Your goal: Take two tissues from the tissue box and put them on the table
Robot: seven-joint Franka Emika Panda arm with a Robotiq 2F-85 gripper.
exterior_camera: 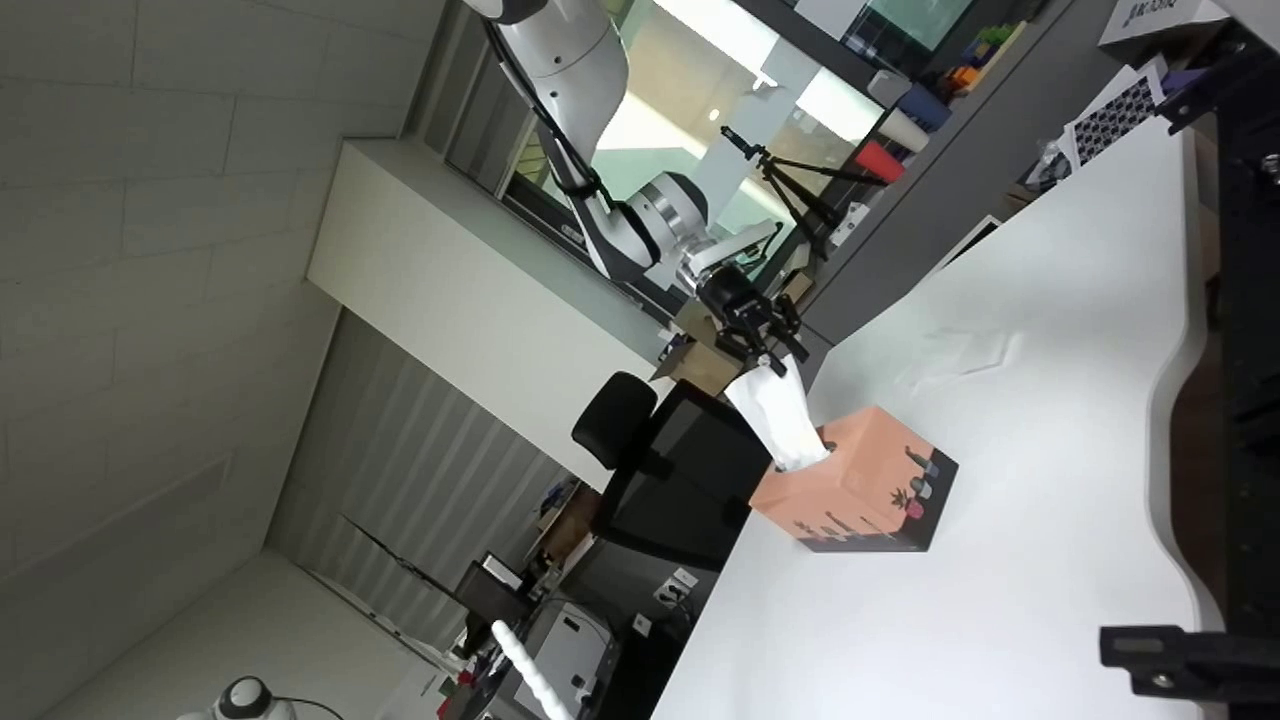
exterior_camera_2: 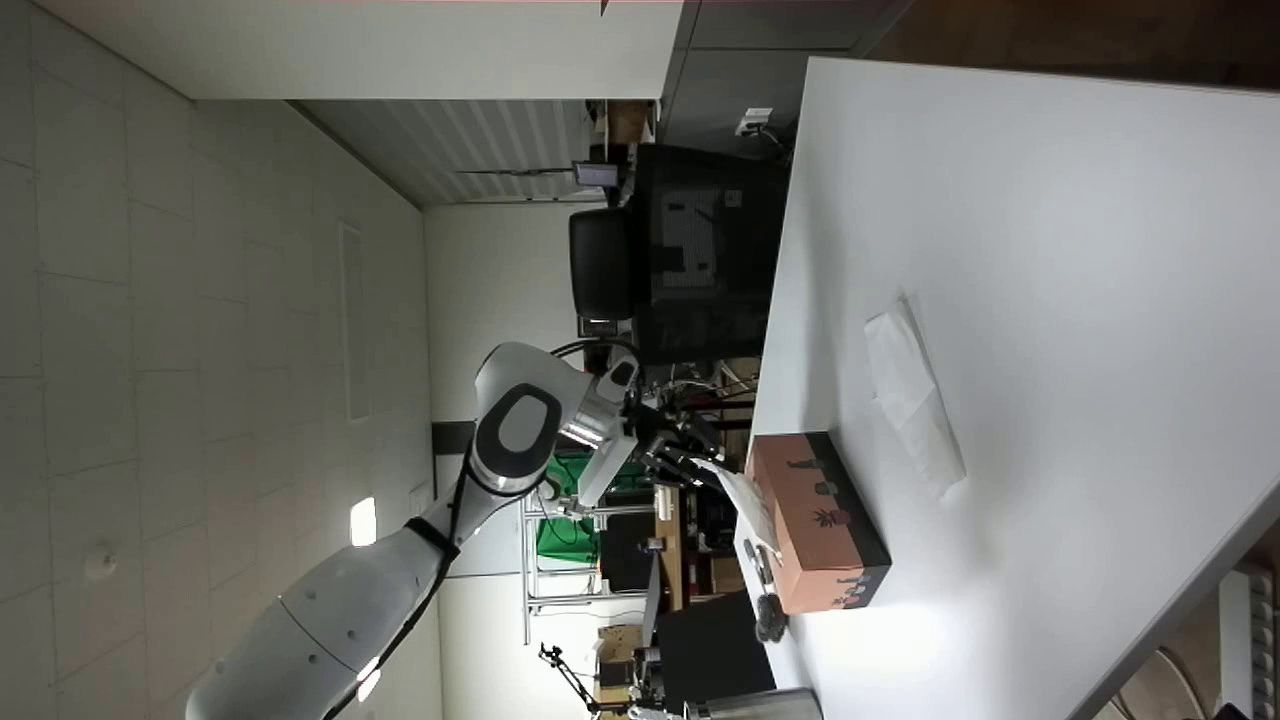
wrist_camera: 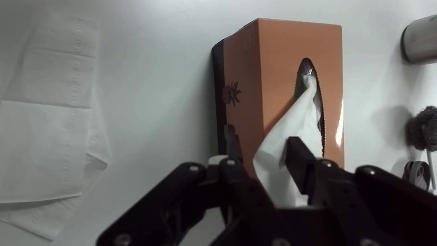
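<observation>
Orange with a dark base, the tissue box (wrist_camera: 290,39) stands on the table (wrist_camera: 164,75), a white tissue (wrist_camera: 298,121) reaching out of it between the parted jaws of the gripper (wrist_camera: 263,145). In the wrist view, a flat tissue (wrist_camera: 42,147) lies on the table at the box's nine o'clock, a dark scrubber (wrist_camera: 423,130) at three.

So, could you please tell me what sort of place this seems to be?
Probably a robotics lab, or an office used as one: an exterior view shows a jointed robot arm, with a black office chair and a tripod in the background beyond the white table.
</observation>
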